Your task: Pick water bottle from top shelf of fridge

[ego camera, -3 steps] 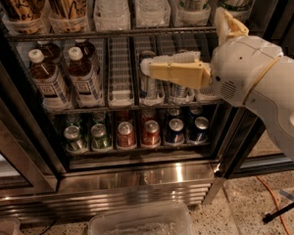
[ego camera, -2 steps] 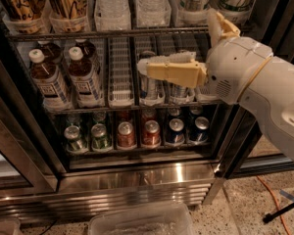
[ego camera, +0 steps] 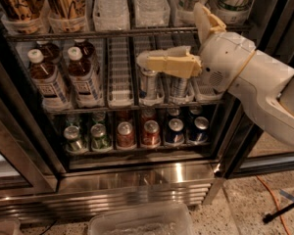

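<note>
Gripper (ego camera: pixel 152 63) under top shelf (ego camera: pixel 112 34) of fridge (ego camera: pixel 137 180)
The water bottle (ego camera: pixel 110 4) stands on that shelf, left of its middle; the gripper hangs just below its front rail; its fingers are apart.

The word "TEA" is legible on the brown bottles' labels. The gripper (ego camera: pixel 172 35), fingers (ego camera: pixel 161 62) spread apart, hangs before the fridge (ego camera: pixel 137 177), slim silver cans (ego camera: pixel 148 82) just behind the fingers.
</note>
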Robot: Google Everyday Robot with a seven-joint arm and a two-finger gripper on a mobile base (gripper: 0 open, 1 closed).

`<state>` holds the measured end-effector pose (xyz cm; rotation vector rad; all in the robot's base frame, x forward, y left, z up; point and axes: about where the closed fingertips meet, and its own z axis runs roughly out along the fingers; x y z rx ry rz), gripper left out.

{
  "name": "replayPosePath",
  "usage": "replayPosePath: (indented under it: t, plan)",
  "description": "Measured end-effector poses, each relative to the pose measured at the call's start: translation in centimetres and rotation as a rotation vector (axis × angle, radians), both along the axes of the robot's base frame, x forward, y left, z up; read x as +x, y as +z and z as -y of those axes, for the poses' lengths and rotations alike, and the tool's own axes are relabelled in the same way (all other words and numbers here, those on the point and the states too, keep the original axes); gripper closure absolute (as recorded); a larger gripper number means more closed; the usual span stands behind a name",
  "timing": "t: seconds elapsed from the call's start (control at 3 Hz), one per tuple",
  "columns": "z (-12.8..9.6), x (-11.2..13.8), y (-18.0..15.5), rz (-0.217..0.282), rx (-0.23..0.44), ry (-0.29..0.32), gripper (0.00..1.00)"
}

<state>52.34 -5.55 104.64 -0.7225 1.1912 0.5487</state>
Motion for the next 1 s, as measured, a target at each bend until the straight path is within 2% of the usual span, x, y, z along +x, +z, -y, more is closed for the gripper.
replayPosePath:
  t: [0.33,0.67,1.0]
  plan:
    - [0.48,0.88,-0.30,0.010,0.001,-0.010,0.00]
    - [1.13,1.36,-0.56,-0.011,-0.004,-0.075,0.00]
    - [1.45,0.67,0.35,-0.059,0.030,-0.203,0.00]
